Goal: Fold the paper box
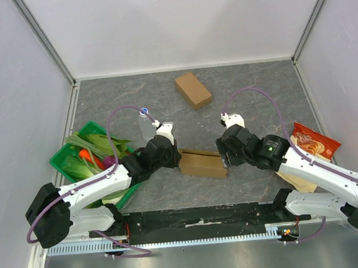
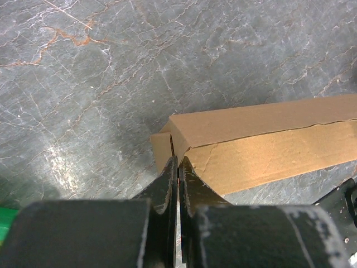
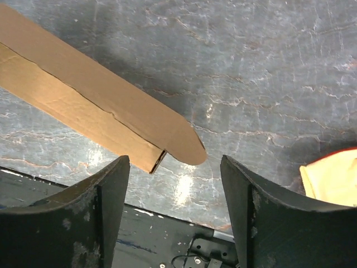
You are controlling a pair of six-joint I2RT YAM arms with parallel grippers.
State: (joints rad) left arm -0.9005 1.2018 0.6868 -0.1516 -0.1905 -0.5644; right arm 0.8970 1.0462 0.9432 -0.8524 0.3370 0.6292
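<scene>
My left fingers are shut at one end of the brown cardboard box; my right fingers stand open at the other.

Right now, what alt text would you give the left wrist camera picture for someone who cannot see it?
The left gripper has its two black fingers pressed shut, with the tips at the end flap of a long brown cardboard box that lies on a grey marbled table. Whether the fingers pinch the flap is unclear.
</scene>
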